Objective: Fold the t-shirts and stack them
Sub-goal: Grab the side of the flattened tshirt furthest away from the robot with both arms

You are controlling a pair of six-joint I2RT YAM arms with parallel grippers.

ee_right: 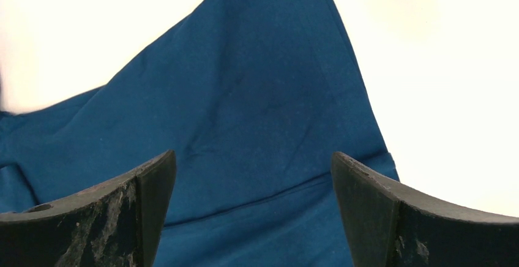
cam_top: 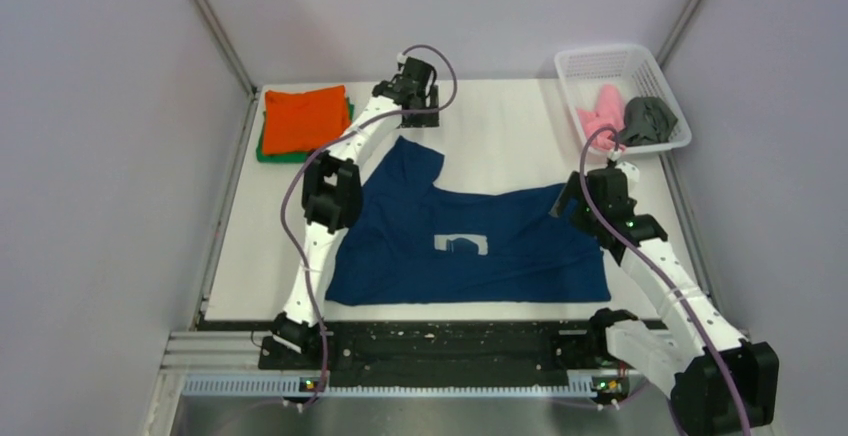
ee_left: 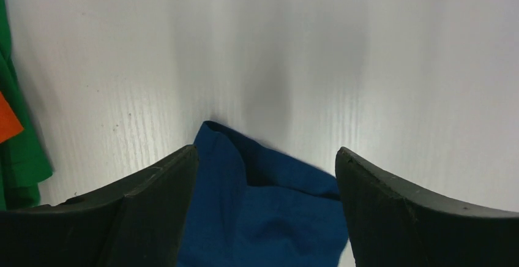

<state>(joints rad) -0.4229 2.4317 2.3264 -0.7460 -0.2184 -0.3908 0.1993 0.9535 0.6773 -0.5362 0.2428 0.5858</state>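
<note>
Navy t-shirt (cam_top: 470, 246) lies spread flat at the centre of the table (cam_top: 500, 126). Left gripper (ee_left: 266, 149) is wide apart, jaws straddling the sleeve tip at the shirt's 11 o'clock. Right gripper (ee_right: 252, 153) is equally wide over the 3 o'clock edge and grips nothing.

Spread t-shirt (cam_top: 470, 246) lies central on the table (cam_top: 500, 116); folded t-shirt stack (cam_top: 305, 121) behind it, far left; basket (cam_top: 585, 76) holding two shirts (cam_top: 603, 111), far right
</note>
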